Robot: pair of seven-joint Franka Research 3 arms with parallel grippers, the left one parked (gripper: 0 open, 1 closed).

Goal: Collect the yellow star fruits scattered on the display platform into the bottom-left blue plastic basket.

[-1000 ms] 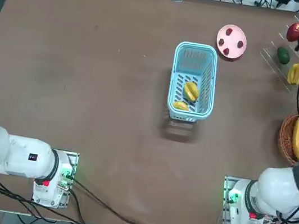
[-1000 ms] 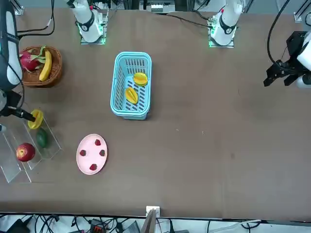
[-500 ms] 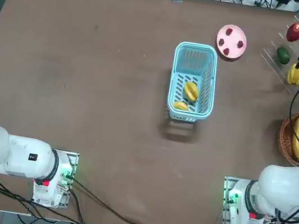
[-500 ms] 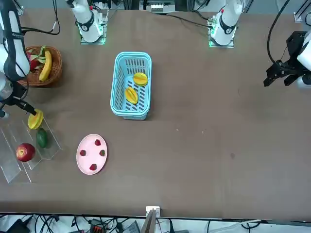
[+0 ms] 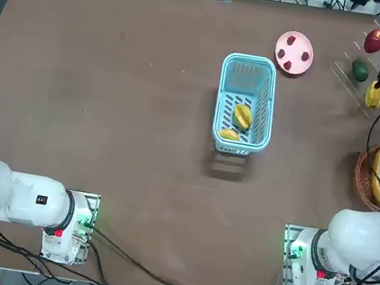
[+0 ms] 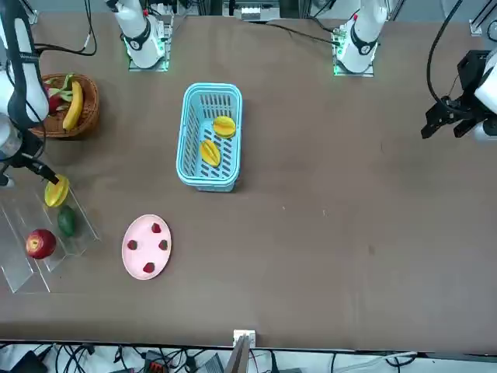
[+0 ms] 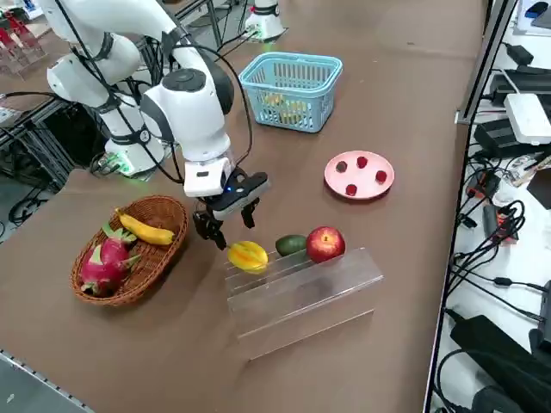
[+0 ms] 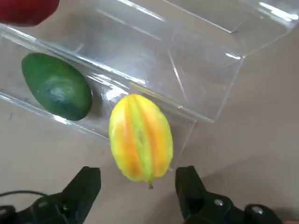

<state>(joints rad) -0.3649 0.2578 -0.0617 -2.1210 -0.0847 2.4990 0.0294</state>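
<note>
Brown table, 3 ridged yellow fruits [image 8: 140,137]

One camera is high up and looks straight down on the worktop [image 5: 144,200] from the robot's side. One looks back at the robot from across the worktop. One is up at the robot's right edge and peeks down slantwise. These three all see the blue basket [image 5: 232,84]. The last rides on the right wrist, very close to the clear rack [image 8: 140,51], maybe tipped a bit. All four see that rack.
</note>
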